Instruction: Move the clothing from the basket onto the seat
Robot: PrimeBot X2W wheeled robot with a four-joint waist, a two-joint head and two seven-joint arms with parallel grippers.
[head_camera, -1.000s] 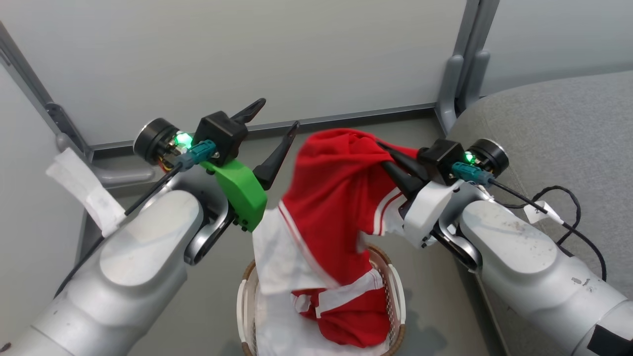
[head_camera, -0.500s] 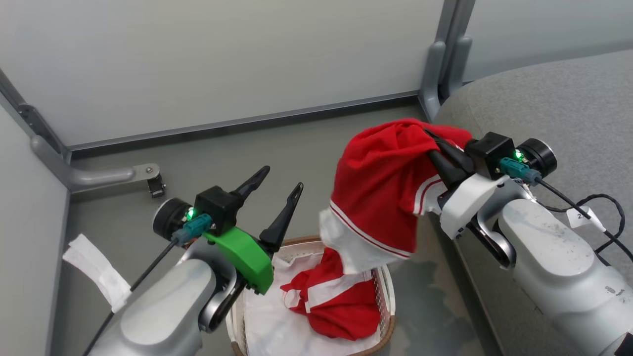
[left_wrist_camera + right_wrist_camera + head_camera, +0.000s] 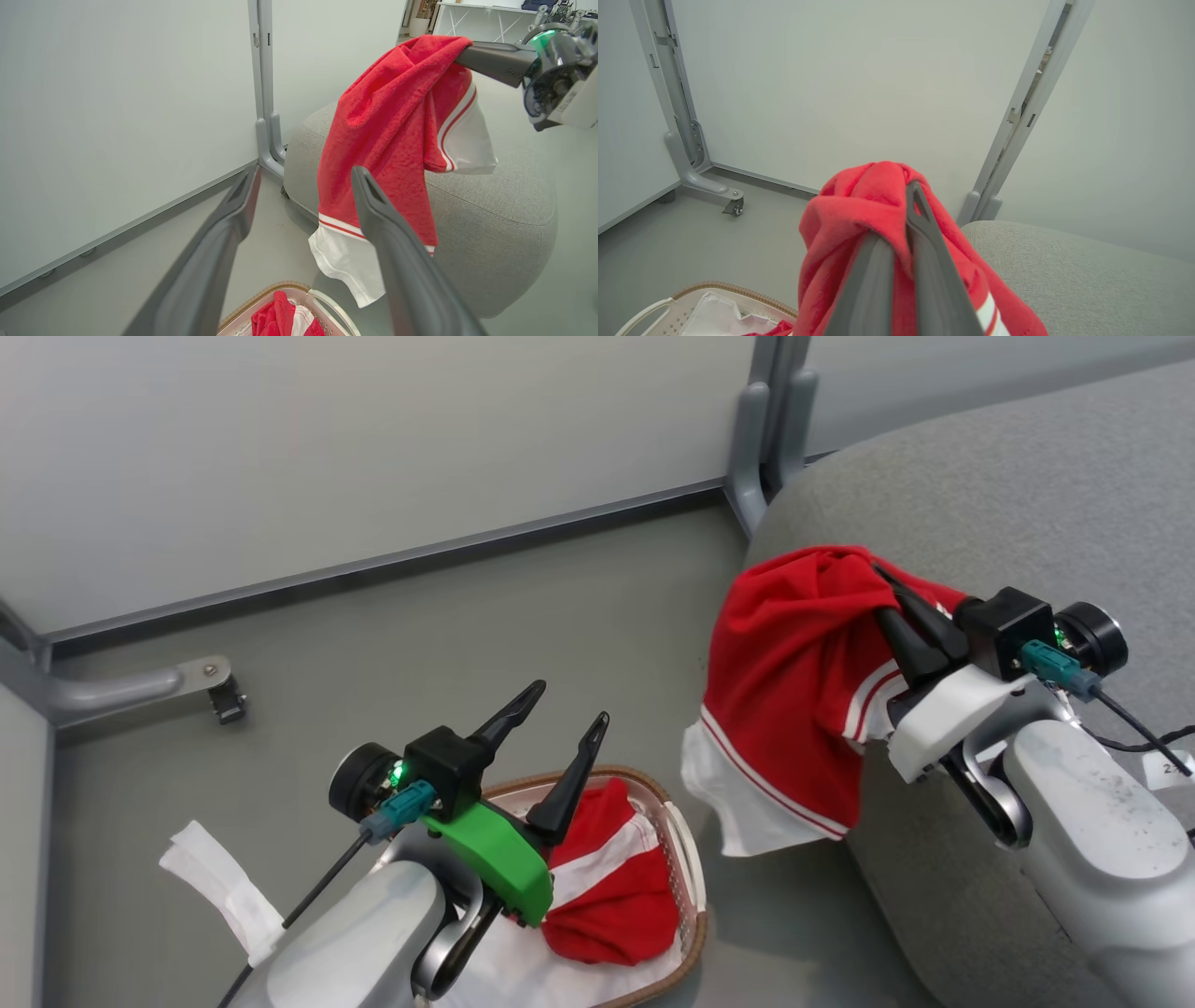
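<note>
At lower left of the head view, left gripper: fingers wide apart and empty, poised over the upper-left rim of the basket as framed. A second ago raised level with the lifted cloth; since then brought down close to the basket. Whole head view swung over the same second, so the shift of wall and floor to be read as camera motion, not as motion of things.

At lower centre, inside the basket: second red garment, crumpled on the white liner sheet, untouched, no longer overlapped by the hanging piece.

At centre right: first red garment, bunched at its top and clamped between the closed fingers of the right gripper, with the white hem hanging free to the right of the basket and clear of it. A second ago trailing down into the basket over the second garment; now lifted fully out and carried across to the rounded edge of the seat. Top of the cloth at that edge, whether over the cushion or just beside it not certain; lower part dangling in front of the cushion side, above the floor.

Judged meaning for the task: extraction of the first garment complete, transfer nearly so, with a little more travel over the seat and a release remaining. Second garment yet to be fetched, probably by the open left gripper. Risk: release too near the edge, the hanging weight likely to drag the cloth to the floor.
</note>
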